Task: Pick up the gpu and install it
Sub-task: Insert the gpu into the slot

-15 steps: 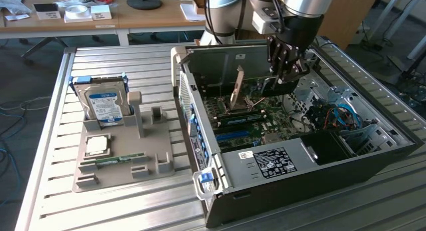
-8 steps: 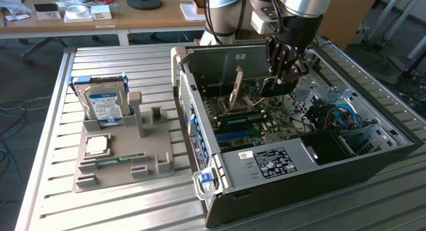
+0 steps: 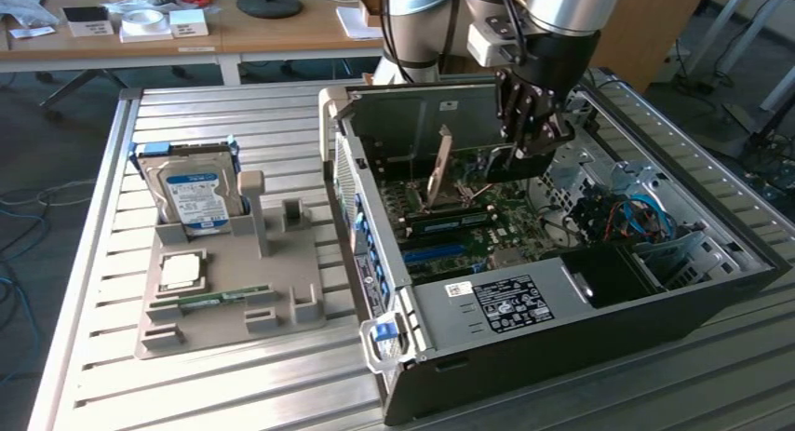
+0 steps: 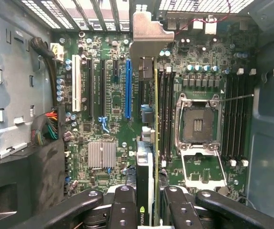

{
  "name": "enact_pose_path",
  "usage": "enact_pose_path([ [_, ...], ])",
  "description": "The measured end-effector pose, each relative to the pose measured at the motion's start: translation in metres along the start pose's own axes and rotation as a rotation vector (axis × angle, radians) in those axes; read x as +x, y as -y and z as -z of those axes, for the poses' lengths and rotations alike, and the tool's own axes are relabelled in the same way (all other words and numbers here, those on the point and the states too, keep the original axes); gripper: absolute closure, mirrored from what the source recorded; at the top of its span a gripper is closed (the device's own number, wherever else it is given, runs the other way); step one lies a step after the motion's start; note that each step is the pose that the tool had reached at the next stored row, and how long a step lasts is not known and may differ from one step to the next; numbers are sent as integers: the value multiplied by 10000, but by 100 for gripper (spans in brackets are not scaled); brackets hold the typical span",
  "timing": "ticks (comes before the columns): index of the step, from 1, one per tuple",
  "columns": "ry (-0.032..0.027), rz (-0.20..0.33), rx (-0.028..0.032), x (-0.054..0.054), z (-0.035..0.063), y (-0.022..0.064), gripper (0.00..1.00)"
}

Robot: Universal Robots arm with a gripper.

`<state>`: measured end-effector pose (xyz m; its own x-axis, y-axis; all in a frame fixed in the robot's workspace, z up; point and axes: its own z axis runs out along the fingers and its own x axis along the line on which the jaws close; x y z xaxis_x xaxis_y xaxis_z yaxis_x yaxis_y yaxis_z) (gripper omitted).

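Ribbed metal table (image 3: 236, 384) carries the work; a wooden desk (image 3: 186, 35) with small boxes stands behind it.

1. Computer case (image 3: 597, 310): lies on its side at the exterior view's right, side panel off, interior exposed. A labelled power supply (image 3: 504, 303) sits at its near end.
2. Grey holder (image 3: 230, 291): rests on the table just beside the case, at the exterior view's left. It carries 1 hard drive (image 3: 193, 194) standing upright with a blue-white label, 1 square chip (image 3: 182, 271) lying flat, and 1 narrow green memory stick (image 3: 211, 299) lying flat.
3. Motherboard (image 4: 108, 119): fixed to the case floor. It bears 1 blue slot (image 4: 127, 88), an open processor socket (image 4: 196, 124) and a small finned heatsink (image 4: 102, 155).
4. Gripper (image 3: 534, 138): reaches down into the case over the motherboard. Its jaws stand partly closed, clamped on the 2 faces of the gpu.
5. Gpu (image 3: 442, 161): held inside the case, tilted, with its silvery bracket toward the rear wall. From the wrist view the gpu (image 4: 145, 167) appears edge-on between the fingers (image 4: 122, 207), running alongside the blue slot on the socket side, bracket at the rear openings. Whether its lower edge touches the board cannot be told.
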<state>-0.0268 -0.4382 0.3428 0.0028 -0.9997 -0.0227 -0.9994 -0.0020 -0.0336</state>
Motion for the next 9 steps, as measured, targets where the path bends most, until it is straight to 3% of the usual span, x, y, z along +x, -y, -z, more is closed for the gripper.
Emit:
enact_pose_path([
  [9,-1,0,0,0,-11,-1,73],
])
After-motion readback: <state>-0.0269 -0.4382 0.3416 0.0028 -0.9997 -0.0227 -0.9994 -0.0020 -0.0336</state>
